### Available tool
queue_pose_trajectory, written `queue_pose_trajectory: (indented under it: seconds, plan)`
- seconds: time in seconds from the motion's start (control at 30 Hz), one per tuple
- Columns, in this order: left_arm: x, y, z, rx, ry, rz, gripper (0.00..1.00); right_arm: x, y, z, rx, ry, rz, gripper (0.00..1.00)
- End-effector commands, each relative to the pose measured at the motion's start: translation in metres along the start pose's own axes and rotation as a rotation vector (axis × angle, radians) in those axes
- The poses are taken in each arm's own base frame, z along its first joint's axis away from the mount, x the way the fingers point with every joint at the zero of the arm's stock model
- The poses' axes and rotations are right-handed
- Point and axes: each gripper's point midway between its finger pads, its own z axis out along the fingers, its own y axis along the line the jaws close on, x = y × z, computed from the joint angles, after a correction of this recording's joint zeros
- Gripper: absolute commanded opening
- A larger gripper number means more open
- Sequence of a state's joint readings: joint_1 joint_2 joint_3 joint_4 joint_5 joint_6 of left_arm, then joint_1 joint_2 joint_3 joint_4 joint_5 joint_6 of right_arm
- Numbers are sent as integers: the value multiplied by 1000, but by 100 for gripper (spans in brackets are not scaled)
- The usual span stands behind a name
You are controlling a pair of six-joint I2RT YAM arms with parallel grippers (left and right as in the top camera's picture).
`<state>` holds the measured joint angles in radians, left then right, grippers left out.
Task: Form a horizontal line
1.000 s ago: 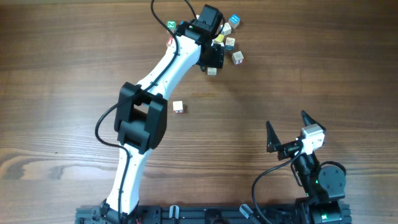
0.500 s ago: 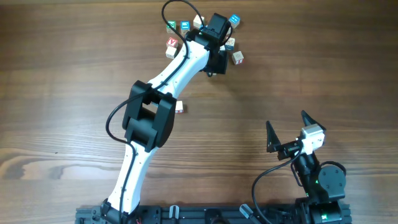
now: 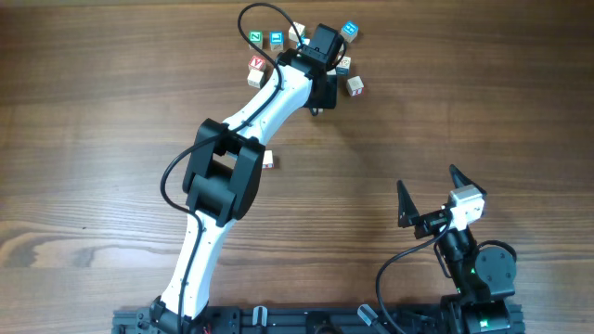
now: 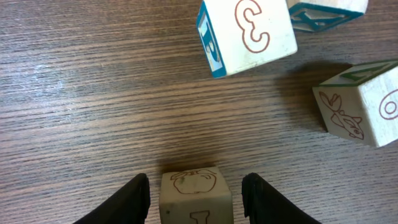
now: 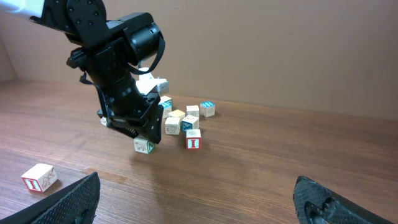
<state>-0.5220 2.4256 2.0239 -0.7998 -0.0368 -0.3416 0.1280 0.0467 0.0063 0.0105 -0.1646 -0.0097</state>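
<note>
Letter cubes (image 3: 355, 85) lie in a loose cluster at the far side of the wooden table (image 3: 111, 111), touching in places but forming no row. The left gripper (image 4: 196, 182) stands at the cluster's near edge, its jaws spread either side of a pale picture-marked cube (image 4: 195, 204), slim gaps showing on both sides. A lone cube (image 3: 268, 160) sits well apart, beside the left arm. The right gripper (image 3: 428, 181) hangs wide open at front right, holding nothing.

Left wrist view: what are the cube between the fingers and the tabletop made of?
The cube looks like pale, matte, unvarnished wood: faint grain, brown printed drawing. The tabletop looks like dark wood or wood-print laminate: streaked grain; I cannot tell which.
</note>
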Motion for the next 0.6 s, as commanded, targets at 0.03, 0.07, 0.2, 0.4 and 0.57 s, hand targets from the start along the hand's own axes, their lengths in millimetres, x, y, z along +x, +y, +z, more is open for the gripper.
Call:
queue_pose_trajectory:
  seconds: [0.03, 0.07, 0.2, 0.4, 0.57]
  plan:
    - [3, 6, 7, -25, 8, -13, 43, -1, 1, 0, -8, -6, -10, 99]
    - [4, 7, 7, -25, 10, -13, 42, -1, 1, 0, -8, -6, -11, 100]
    - [5, 7, 7, -28, 17, -12, 35, -1, 1, 0, -8, -6, -10, 100]
    - [-20, 1, -48, 10, -74, -20, 27, -1, 1, 0, -8, -6, -10, 100]
    - [-39, 30, -124, 11, -137, -76, 25, -1, 1, 0, -8, -6, -10, 100]
